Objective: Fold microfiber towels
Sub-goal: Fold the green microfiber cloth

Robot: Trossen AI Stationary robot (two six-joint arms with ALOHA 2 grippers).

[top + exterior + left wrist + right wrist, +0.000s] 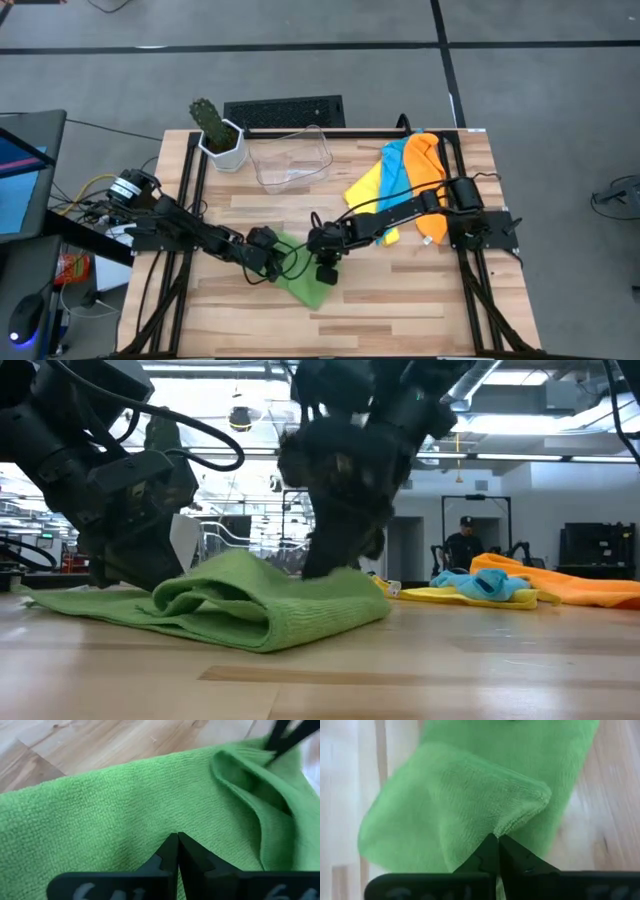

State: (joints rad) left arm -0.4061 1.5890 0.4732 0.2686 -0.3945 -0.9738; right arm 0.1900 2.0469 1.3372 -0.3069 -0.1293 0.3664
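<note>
A green microfiber towel [305, 288] lies partly folded on the wooden table, near its middle front. My left gripper [177, 839] is shut, its tips down on the towel's left part. My right gripper [498, 839] is shut on a raised flap of the same towel at its right part. In the low view the towel [260, 610] bulges in a fold between both arms. Yellow, light blue and orange towels [408, 172] lie in a heap at the far right. My left gripper has its shut fingertips on the towel's flat top surface [150, 827], slanting down from the table's left. Whether any cloth sits between them I cannot tell. The towel lies on the table under them. My right gripper pinches the edge of the folded-over flap near its corner [516, 822] between its two fingers, slanting down from above. The flap rises to the fingertips while the rest of the towel [560, 750] stays on the table.
A clear plastic bin [291, 158] and a white pot with a cactus [218, 135] stand at the far edge. Black frame rails [190, 180] run along both table sides. Bare wood [400, 300] lies in front of the towel.
</note>
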